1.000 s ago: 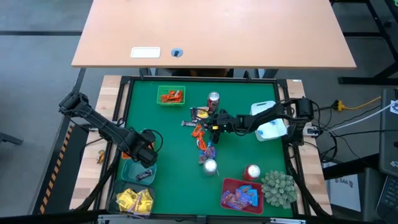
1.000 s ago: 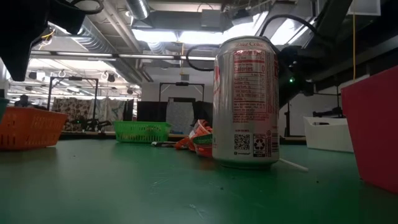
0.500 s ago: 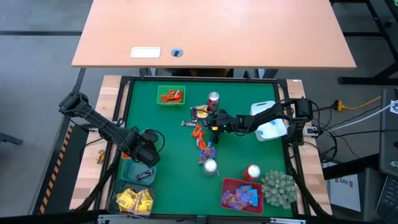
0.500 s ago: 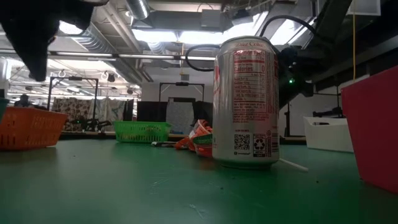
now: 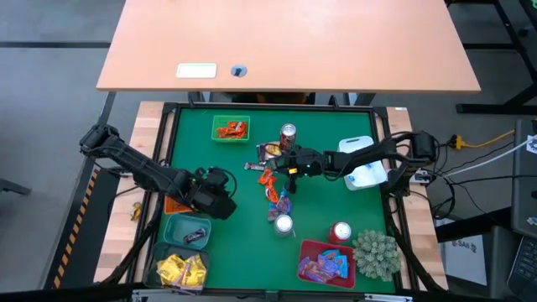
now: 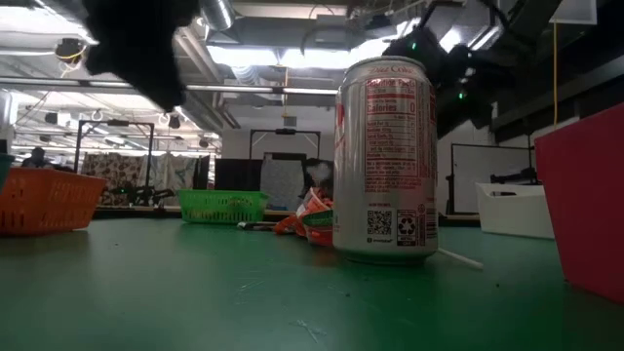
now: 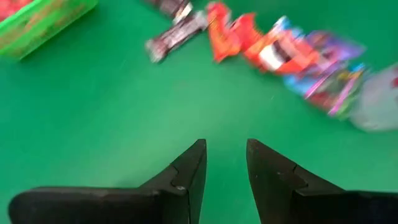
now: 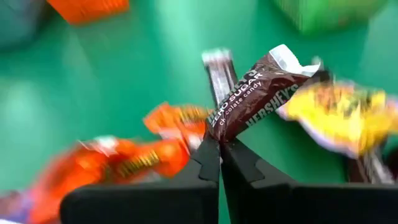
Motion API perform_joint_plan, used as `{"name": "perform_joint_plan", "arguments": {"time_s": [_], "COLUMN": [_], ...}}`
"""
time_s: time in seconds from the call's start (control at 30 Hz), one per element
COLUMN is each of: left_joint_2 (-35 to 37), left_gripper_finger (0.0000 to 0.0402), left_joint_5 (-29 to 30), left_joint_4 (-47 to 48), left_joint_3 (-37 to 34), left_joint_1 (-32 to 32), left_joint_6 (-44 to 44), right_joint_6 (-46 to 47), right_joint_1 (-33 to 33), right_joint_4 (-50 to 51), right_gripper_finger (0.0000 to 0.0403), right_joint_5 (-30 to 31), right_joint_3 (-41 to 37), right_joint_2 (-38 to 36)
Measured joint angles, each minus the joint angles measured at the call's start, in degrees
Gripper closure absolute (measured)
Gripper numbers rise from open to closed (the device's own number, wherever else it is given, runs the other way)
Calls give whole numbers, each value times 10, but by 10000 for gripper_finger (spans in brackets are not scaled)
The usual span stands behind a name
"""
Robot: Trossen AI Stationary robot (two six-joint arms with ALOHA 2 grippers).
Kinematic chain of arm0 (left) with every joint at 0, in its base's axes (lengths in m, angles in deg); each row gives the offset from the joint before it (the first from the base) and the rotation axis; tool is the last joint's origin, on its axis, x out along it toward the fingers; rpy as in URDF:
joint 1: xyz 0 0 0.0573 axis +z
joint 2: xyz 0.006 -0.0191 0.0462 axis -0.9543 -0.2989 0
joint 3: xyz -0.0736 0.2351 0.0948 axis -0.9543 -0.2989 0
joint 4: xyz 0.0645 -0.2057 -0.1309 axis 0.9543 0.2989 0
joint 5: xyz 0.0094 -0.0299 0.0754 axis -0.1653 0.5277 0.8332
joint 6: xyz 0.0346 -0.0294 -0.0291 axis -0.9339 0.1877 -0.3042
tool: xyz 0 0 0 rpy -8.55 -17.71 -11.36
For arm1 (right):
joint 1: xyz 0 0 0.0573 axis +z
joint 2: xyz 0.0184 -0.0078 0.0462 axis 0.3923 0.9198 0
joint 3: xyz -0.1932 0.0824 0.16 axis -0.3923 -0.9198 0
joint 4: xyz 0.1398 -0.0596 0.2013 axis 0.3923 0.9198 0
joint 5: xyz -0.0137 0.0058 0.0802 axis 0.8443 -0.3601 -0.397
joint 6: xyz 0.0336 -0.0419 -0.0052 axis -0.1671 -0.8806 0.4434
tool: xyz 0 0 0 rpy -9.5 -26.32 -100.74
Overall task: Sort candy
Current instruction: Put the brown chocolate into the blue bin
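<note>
Over candy pile, right gripper has just pinched brown chocolate wrapper; pick secured. Left gripper, part-open, empty, moved closer.

Right gripper over candy pile

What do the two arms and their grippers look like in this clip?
Both arms are dark, jointed and slim. The left gripper has two black, wedge-shaped fingers tapering to blunt tips. The right gripper has the same black tapered fingers. Small green lights glow on an arm in the low view. No markings are legible.
</note>
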Motion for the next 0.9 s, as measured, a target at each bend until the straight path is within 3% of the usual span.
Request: {"name": "perform_joint_plan", "arguments": {"time_s": [0.37, 0.73, 0.9], "left_joint_2": [0, 0, 0], "left_gripper_finger": [298, 298, 298], "left_joint_5": [-15, -40, -40], "left_joint_4": [-213, -310, -343], "left_joint_3": [0, 0, 0], "left_joint_1": [98, 149, 161], "left_joint_6": [-67, -83, -106], "right_joint_6": [0, -1, -1], "right_joint_1": [1, 1, 1], "right_joint_4": [-121, -231, -236], "right_gripper_finger": [400, 401, 401], "right_joint_5": [-146, -155, -165], "right_joint_3": [0, 0, 12], "right_joint_2": [-28, -28, -28]}}
